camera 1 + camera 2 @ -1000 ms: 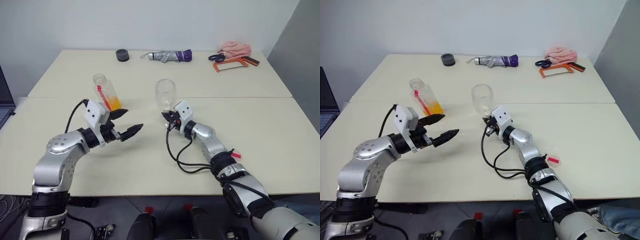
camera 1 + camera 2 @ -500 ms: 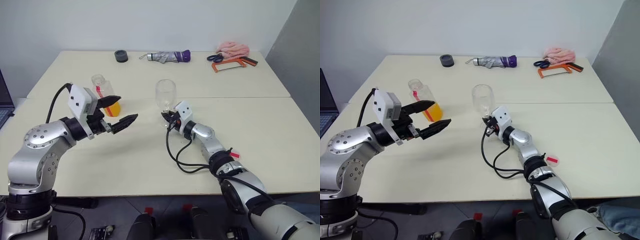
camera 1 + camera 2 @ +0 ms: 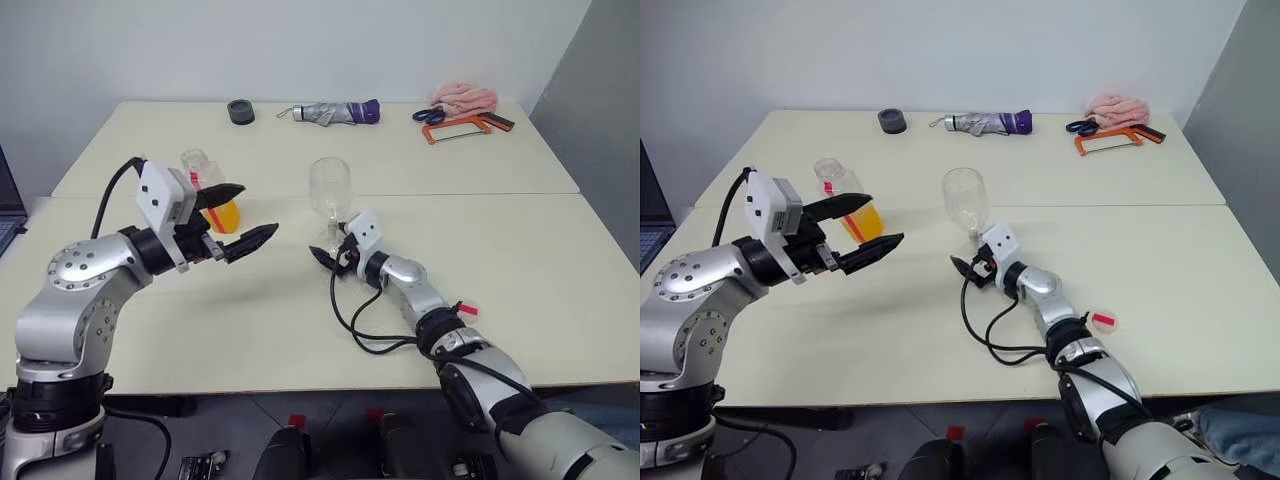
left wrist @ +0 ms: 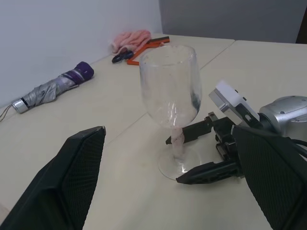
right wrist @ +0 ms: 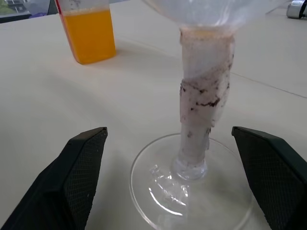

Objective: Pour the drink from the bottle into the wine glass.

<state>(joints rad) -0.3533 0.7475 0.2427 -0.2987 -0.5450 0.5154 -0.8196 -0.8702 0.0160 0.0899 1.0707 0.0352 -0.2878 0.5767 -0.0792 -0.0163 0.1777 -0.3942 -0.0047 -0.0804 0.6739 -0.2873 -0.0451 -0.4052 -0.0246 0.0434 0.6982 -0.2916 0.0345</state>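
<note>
My right claw (image 3: 322, 256) stands open, its fingers either side of the foot of the clear stemmed wine glass (image 3: 329, 198), not gripping it. My left claw (image 3: 250, 215) hangs open and empty; just behind it stands the small clear plastic bottle (image 3: 211, 192) holding orange drink (image 3: 224, 216).

Across the middle of the table (image 3: 520, 270) three things crowd each other: the bottle (image 3: 213, 197) toward the left edge, the wine glass (image 3: 330, 200) at the centre, and between them the left gripper (image 3: 246, 216) — jaws spread, hanging above the top just in front of the bottle. The right gripper (image 3: 326, 256) sits low by the glass foot, fingers apart either side of the stem, its cable (image 3: 350, 310) looping on the surface in front of it. The right half lies bare to the right edge but for a small clear round lid with a red mark beside the right arm; other clutter keeps to the far edge
</note>
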